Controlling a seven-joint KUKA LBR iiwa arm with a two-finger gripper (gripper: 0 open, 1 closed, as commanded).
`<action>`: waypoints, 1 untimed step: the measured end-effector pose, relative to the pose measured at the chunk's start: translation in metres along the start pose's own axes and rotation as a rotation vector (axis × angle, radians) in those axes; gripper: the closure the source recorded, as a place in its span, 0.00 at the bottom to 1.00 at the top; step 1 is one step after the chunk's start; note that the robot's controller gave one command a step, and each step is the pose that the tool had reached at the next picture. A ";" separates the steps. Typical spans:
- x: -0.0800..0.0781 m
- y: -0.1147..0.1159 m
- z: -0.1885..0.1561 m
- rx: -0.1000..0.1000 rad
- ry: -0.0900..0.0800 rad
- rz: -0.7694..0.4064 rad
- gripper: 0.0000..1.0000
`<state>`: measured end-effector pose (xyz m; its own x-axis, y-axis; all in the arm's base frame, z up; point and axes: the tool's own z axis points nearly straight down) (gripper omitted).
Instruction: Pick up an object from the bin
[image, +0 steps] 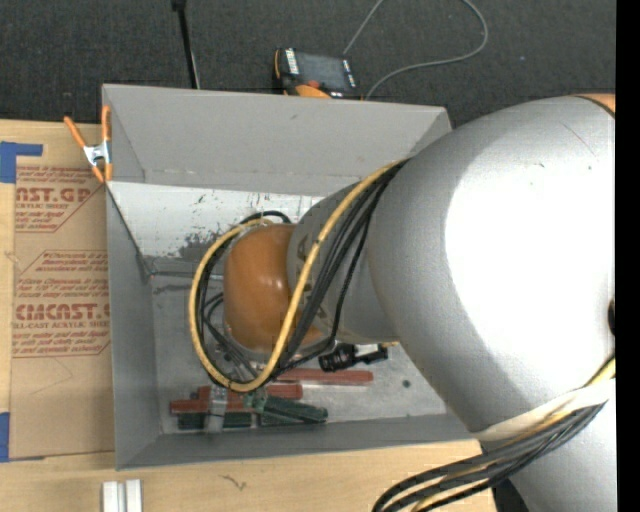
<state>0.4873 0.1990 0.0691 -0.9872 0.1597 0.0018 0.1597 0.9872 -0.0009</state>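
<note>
Right of the orange cover (262, 285), the big grey arm (500, 260) hides the bin (135, 340) floor. Below the cover, cables (335, 240) cross long red and green things (290, 410), too jumbled to tell apart.

From my station I saw a small black box with an orange edge (315, 72) lying on the dark floor (540, 50), just beyond the far wall of the bin (270, 130). Thin pale cables (364, 27) ran from it. One went up towards the top edge of the view, and another swept right in a wide loop before turning up. Left of the box, a thin black rod (186, 45) slanted across the floor, its lower end reaching the bin's far rim. Near the bin's front left corner, apart from it, lay a small pale metal piece (122, 492).
</note>
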 end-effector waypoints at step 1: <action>0.000 0.000 0.000 -0.001 0.000 0.000 0.00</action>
<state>0.4871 0.1992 0.0690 -0.9871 0.1599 0.0015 0.1599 0.9871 0.0003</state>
